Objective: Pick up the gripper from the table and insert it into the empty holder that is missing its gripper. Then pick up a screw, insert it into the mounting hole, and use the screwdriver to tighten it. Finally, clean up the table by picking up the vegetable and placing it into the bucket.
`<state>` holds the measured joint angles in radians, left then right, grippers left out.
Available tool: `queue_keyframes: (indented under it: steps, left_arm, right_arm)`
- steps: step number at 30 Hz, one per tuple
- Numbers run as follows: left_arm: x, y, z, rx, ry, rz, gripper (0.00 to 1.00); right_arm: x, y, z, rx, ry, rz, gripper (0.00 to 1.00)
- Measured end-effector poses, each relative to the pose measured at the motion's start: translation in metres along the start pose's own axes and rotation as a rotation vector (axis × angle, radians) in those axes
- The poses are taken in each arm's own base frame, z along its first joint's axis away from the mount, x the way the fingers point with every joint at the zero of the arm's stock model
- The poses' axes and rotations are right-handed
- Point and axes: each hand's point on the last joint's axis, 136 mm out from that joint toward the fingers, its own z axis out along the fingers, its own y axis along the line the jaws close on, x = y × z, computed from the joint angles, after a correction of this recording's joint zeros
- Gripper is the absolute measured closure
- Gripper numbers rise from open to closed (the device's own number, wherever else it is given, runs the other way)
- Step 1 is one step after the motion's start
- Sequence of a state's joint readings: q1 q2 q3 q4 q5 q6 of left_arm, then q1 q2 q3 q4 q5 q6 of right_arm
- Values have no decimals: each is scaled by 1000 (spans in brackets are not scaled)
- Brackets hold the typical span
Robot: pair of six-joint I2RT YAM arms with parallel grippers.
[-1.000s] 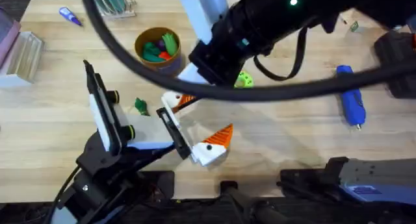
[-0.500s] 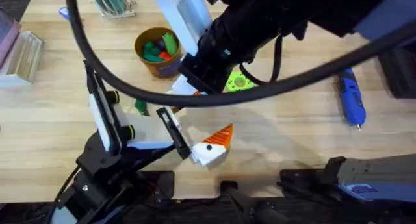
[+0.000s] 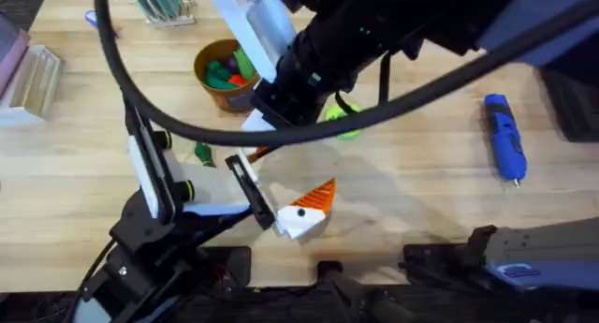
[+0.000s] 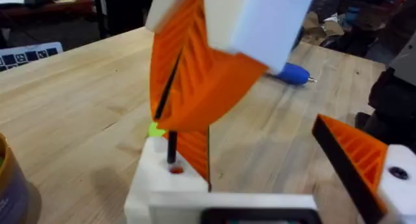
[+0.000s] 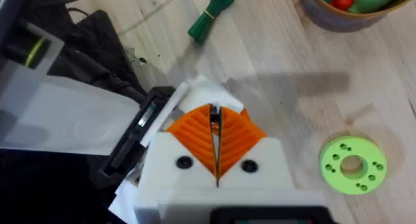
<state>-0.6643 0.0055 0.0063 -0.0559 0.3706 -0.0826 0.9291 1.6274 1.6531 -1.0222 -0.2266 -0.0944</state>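
Note:
My left gripper (image 3: 281, 183) stands open low on the table. One finger carries an orange tip (image 4: 354, 162). The other white holder (image 4: 170, 185) has the orange gripper (image 4: 195, 151) standing in it. My right gripper (image 3: 260, 136) reaches across from above, its orange pads (image 5: 229, 136) shut on a thin black screw (image 4: 172, 146). The screw's end touches the hole on top of the holder. The green vegetable (image 3: 203, 154) lies left of the holder. The bucket (image 3: 211, 85) with toy food sits behind it. The blue screwdriver (image 3: 504, 136) lies far right.
A green disc with holes (image 5: 352, 165) lies right of the grippers, partly under the right arm (image 3: 374, 33) in the overhead view. A clear box (image 3: 33, 80) stands at the left edge. A rack (image 3: 164, 5) stands at the back.
The right arm has swung left and down, bringing its shut gripper over the left gripper's holder. It now covers more of the green disc. The left arm has not moved.

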Motion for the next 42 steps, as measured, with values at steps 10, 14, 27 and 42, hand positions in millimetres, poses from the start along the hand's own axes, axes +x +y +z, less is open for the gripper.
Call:
queue_keyframes:
  steps: [10, 14, 27, 42]
  left_arm:
    - [0, 0, 0, 0, 0, 0, 15]
    - [0, 0, 0, 0, 0, 0, 15]
    - [0, 0, 0, 0, 0, 0, 15]
    - [1, 1, 0, -4, 3, -13, 14]
  right_arm:
    - [0, 5, 0, -31, 0, 1, 995]
    - [2, 6, 0, -35, 9, 3, 995]
    - [4, 3, 0, -16, 16, 5, 995]
    - [8, 5, 21, -38, 68, 7, 995]
